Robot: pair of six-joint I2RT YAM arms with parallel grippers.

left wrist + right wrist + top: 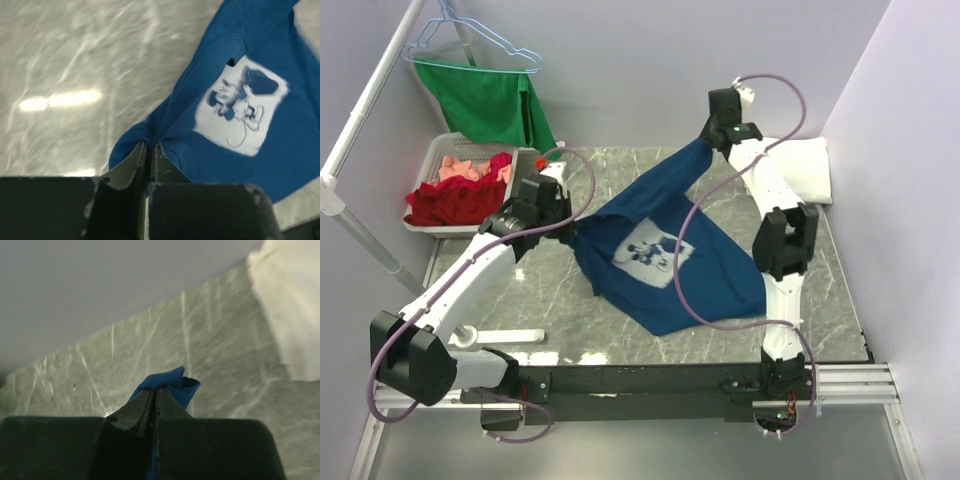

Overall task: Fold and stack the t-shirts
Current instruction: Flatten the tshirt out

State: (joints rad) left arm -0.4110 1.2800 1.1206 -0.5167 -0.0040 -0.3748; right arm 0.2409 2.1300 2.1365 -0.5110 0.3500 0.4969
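The navy blue t-shirt (665,255) with its white cartoon-mouse print is stretched above the marble table between both grippers, its lower part draped on the table. My left gripper (563,228) is shut on the shirt's left edge; in the left wrist view (149,145) blue cloth (280,150) bunches at the tips. My right gripper (716,140) is shut on a far corner of the shirt, raised at the back; blue cloth (170,380) pokes past the tips (156,388). The white t-shirt (808,165) lies folded at the back right, also in the right wrist view (292,315).
A white basket (435,160) with red and pink clothes stands at the back left. A green cloth (495,100) hangs on a hanger above it. A slanting white pole (360,120) runs along the left. Walls close the back and right.
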